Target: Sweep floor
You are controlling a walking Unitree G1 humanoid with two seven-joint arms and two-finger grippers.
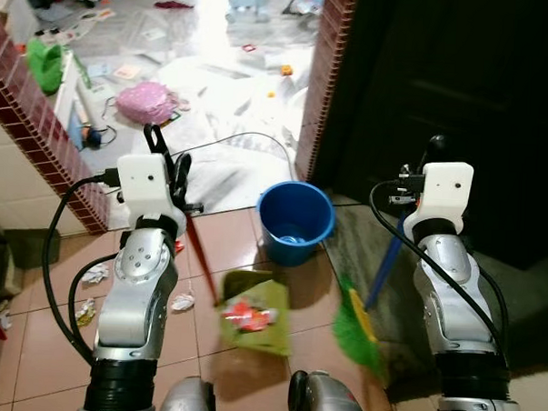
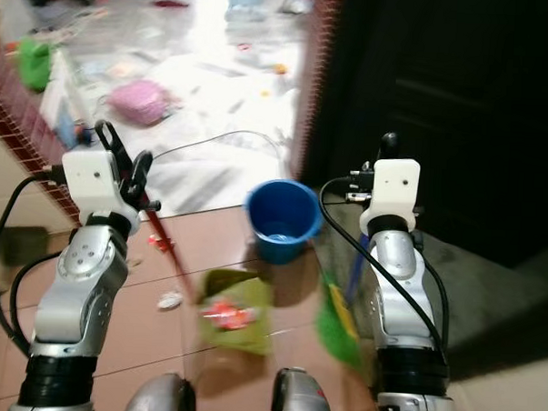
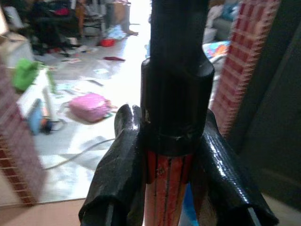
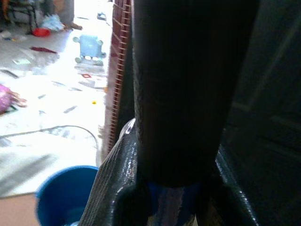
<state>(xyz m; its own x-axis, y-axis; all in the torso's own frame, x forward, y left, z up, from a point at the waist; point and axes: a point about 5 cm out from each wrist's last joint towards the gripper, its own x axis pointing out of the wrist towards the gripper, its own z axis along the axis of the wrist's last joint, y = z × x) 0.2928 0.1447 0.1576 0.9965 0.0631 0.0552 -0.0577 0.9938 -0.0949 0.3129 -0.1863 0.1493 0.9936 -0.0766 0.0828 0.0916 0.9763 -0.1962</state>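
Green broom [image 1: 358, 329] (blue handle) in right gripper [image 4: 176, 197]; left gripper [image 3: 171, 183] holds dustpan [image 1: 254, 312].

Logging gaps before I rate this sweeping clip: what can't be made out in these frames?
- Dustpan contents: motion-blurred in both eye views; the red litter in it is unidentifiable.
- Bucket contents: too small and glary to tell.
- Broom bristles' contact with the floor: blurred.
- Left gripper finger bases: cut off by the left wrist view's edge.
- Right gripper grip on the handle: dark, and the handle hides it.
- Far-room litter: overexposed.
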